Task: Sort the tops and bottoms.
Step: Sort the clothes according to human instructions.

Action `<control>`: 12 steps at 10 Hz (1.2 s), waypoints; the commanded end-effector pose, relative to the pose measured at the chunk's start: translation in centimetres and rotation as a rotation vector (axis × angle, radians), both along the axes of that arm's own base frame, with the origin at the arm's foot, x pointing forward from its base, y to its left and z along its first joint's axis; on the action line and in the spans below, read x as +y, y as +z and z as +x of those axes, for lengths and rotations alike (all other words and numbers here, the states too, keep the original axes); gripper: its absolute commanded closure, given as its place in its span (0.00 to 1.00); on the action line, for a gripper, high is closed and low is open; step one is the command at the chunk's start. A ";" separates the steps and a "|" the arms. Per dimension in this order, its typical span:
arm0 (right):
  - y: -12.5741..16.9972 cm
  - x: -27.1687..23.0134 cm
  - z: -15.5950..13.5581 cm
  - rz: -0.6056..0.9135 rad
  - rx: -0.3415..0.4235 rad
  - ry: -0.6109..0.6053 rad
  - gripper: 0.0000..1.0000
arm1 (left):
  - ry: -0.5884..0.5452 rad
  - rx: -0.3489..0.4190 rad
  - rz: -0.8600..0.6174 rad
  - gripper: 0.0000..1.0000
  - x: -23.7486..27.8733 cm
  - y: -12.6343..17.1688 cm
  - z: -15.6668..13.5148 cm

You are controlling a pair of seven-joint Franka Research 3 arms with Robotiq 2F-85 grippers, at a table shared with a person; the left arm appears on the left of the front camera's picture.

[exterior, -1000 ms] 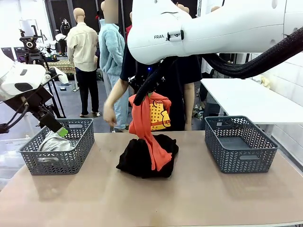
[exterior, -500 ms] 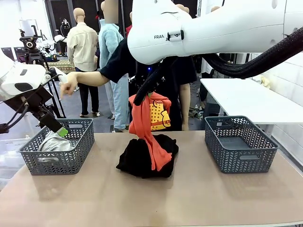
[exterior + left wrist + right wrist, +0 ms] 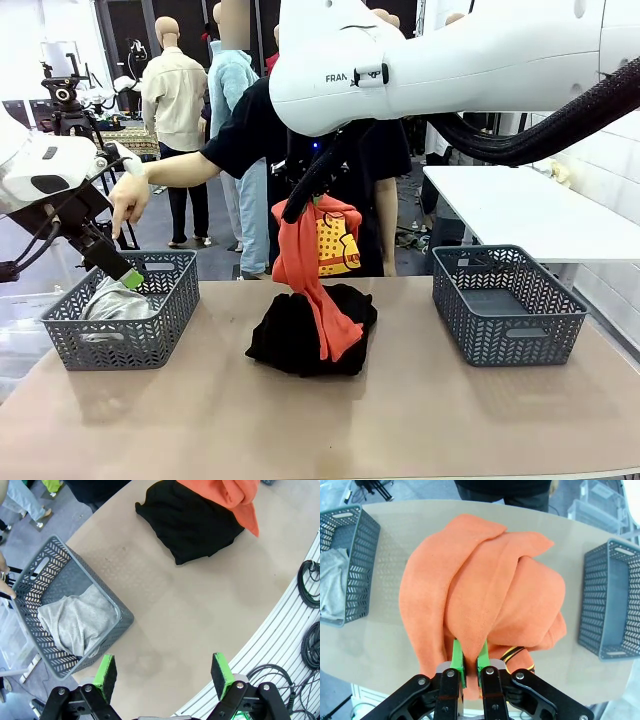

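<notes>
Here, grey top (image 3: 113,300) in left basket (image 3: 135,345), orange top (image 3: 298,262) aloft

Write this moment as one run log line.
right hand: shut on orange top, its tail draped over black bottoms | left hand: open, near left basket | grey-white top: in left basket

Left arm (image 3: 40,172) angled down, jaws spread wide, right arm (image 3: 450,60) overhead, jaws clamped

The top (image 3: 300,262) is orange, bottoms (image 3: 288,345) black, baskets (image 3: 510,338) grey.
</notes>
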State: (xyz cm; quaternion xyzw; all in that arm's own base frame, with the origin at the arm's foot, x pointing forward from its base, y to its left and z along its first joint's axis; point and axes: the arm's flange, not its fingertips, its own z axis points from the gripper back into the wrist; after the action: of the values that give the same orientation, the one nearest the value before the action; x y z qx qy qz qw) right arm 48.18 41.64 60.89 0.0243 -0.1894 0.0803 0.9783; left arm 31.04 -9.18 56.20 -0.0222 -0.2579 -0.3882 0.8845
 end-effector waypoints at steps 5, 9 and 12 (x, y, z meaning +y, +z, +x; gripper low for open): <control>0.2 0.0 -0.1 -0.003 -0.002 -0.004 1.00 | -0.003 0.002 0.007 0.02 0.0 -0.2 -0.2; 0.2 0.0 -0.1 -0.003 -0.002 -0.004 1.00 | 0.000 0.000 0.000 0.02 0.0 0.0 0.0; 1.5 1.0 -0.1 0.043 -0.054 0.011 1.00 | -0.001 -0.038 0.014 0.02 3.6 1.7 -2.5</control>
State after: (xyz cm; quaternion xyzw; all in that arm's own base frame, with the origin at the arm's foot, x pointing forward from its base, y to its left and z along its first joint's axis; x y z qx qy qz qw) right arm 48.12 41.88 61.27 0.0299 -0.1946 0.0820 0.9770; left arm 29.62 -7.34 57.71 -0.0079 -0.2669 -0.3867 0.8827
